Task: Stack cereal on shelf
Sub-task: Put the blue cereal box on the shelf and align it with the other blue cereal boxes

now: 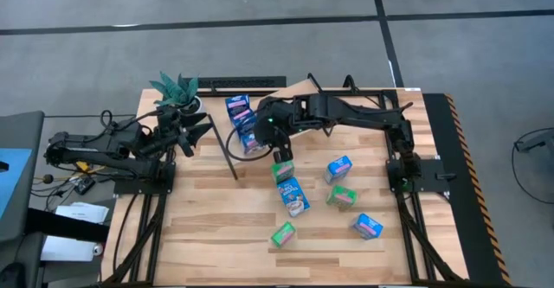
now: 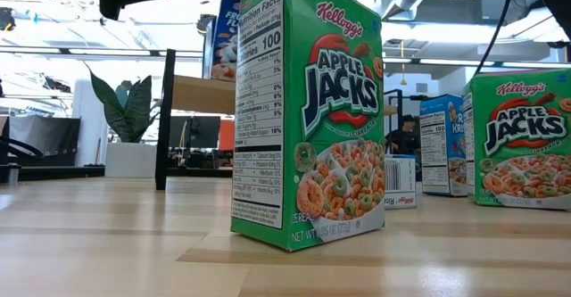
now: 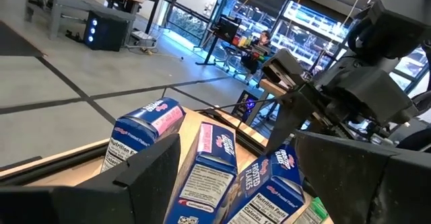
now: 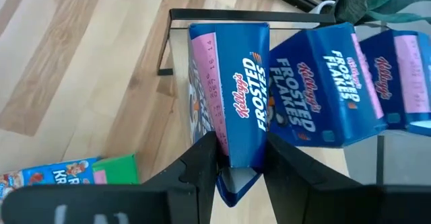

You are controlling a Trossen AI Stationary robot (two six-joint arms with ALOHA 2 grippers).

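The shelf [image 1: 227,137] stands at the table's far middle, a tilted board on black rod legs. Two blue cereal boxes [image 1: 238,106] [image 4: 316,89] stand on it side by side. A third blue box [image 4: 236,83] stands next to them, at the near end of the row, with my right gripper [image 4: 239,163] shut on it. That arm reaches in from the table's right. My left gripper [image 1: 197,132] hangs open to the left of the shelf, level and holding nothing. Several more green and blue boxes [image 1: 294,195] lie on the table. My right gripper pinches the blue box between its two fingers at the end nearest the wrist [image 4: 239,146], one finger [image 4: 202,160] on each broad face. The fingers slant down from the table's right. The box stands over the shelf beside the other two; whether its bottom rests there is hidden.
A potted plant [image 1: 177,93] stands behind the left gripper at the table's far left. Loose boxes lie on the near middle and right, among them a green one [image 2: 308,119] upright close to the low camera and another [image 2: 522,136] to its right.
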